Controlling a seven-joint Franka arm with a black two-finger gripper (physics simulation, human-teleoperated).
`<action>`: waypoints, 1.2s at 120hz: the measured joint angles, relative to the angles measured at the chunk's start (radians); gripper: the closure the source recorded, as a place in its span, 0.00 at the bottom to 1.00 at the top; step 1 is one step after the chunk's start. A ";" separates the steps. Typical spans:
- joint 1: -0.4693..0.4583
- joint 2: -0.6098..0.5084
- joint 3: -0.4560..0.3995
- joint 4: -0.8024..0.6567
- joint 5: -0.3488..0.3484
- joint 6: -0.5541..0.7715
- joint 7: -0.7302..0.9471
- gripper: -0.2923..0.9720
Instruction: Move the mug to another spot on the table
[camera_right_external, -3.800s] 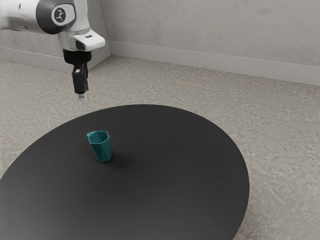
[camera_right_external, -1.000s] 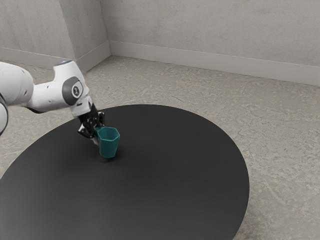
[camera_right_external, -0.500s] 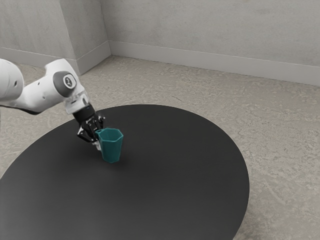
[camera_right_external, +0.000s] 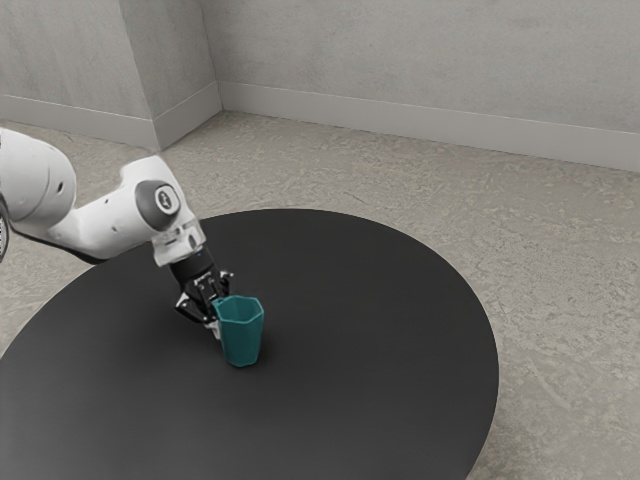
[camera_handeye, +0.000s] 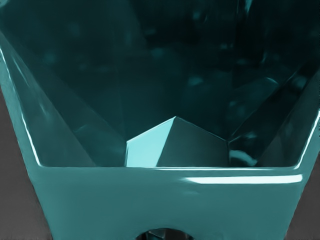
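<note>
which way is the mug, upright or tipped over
Upright: the mug has its open mouth facing up and its base down toward the table.

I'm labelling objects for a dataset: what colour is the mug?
Plain teal, no pattern. The mug shows best in the exterior view.

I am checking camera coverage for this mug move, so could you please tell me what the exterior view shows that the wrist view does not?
The exterior view gives the scene: the white arm reaching in, its gripper shut on the upright teal mug at its side, the round black table under it, grey floor and walls around. The wrist view gives the mug's faceted inside down to its bottom. Both share the teal mug and dark tabletop.
</note>
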 joint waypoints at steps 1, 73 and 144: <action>0.000 0.001 0.000 0.000 0.000 0.001 0.001 0.79; -0.002 0.007 0.000 -0.002 0.008 0.008 0.017 0.30; -0.059 -0.384 -0.065 -0.054 0.250 -0.108 -0.161 0.24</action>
